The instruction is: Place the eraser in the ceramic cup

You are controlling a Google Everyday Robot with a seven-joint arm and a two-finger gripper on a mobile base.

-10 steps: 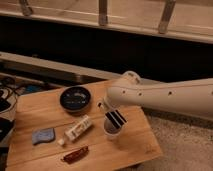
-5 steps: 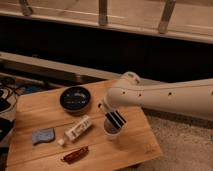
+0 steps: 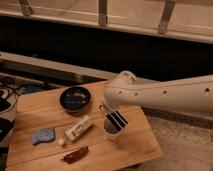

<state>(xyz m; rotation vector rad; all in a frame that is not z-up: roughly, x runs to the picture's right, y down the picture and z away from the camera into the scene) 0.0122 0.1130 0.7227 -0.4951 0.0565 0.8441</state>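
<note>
The ceramic cup point(image 3: 111, 134) is pale and stands upright on the wooden table point(image 3: 40, 107), right of centre near the front. My gripper point(image 3: 117, 121) hangs straight over the cup, its dark tip well above the cup's mouth and covering part of the rim. The white arm point(image 3: 165, 95) reaches in from the right. A white tube with a pale cap lies on the table, left of the cup. Whether the gripper holds anything is hidden.
A dark round bowl point(image 3: 76, 99) sits at the back of the table. A blue sponge point(image 3: 43, 136) lies front left. A reddish-brown wrapper point(image 3: 75, 155) lies near the front edge. Cables lie on the floor at far left point(image 3: 6, 100).
</note>
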